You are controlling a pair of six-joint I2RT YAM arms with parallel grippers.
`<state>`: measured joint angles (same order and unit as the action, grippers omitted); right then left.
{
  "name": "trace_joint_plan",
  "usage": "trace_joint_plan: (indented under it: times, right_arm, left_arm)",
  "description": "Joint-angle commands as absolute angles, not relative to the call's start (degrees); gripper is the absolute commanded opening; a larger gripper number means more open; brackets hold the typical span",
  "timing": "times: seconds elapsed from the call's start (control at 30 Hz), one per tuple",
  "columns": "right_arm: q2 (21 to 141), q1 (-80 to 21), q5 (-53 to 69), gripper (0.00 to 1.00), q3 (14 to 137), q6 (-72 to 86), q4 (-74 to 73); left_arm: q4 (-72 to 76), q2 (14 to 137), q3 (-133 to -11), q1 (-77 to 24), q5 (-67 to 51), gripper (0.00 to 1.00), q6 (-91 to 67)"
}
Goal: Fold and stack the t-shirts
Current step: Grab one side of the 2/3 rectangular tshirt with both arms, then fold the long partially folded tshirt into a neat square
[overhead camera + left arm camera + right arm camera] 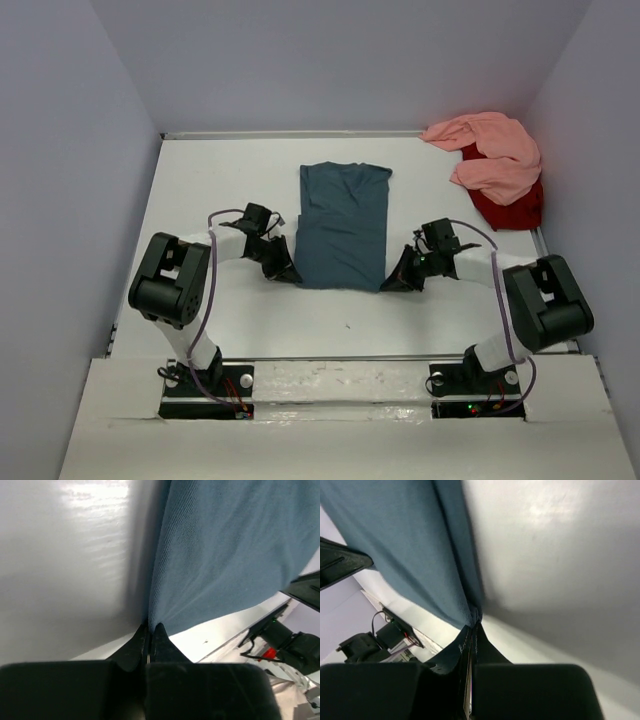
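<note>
Folding teal t-shirt [343,225], laid flat at frame centre. Leaving pink t-shirt [495,155] and red t-shirt [512,208] heaped upper right. Reaching low with both arms, elbows out. Pinching near hem corners tight with left gripper [287,270] and right gripper [398,280]. Next, likely: lift corners together, carry toward collar.
</note>
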<state>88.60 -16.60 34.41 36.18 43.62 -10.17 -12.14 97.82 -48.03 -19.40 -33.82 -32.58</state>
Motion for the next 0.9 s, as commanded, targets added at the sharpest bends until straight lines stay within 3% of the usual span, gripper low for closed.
trace_joint_plan:
  times: [0.0, 0.33, 0.87]
  right_arm:
    - [79.0, -17.1, 32.9, 0.00, 37.7, 41.5, -20.2]
    - [60.7, -17.1, 34.2, 0.00, 38.7, 39.9, -42.2]
    - [64.3, -17.1, 30.9, 0.00, 53.1, 37.3, -46.5]
  left_arm:
    - [-22.6, 94.1, -49.3, -19.6, -28.0, 0.00, -26.2]
    - [-38.0, 78.1, -49.8, -19.5, -26.6, 0.00, -22.8]
    - [-40.2, 80.5, -65.6, -19.8, -24.6, 0.00, -26.3]
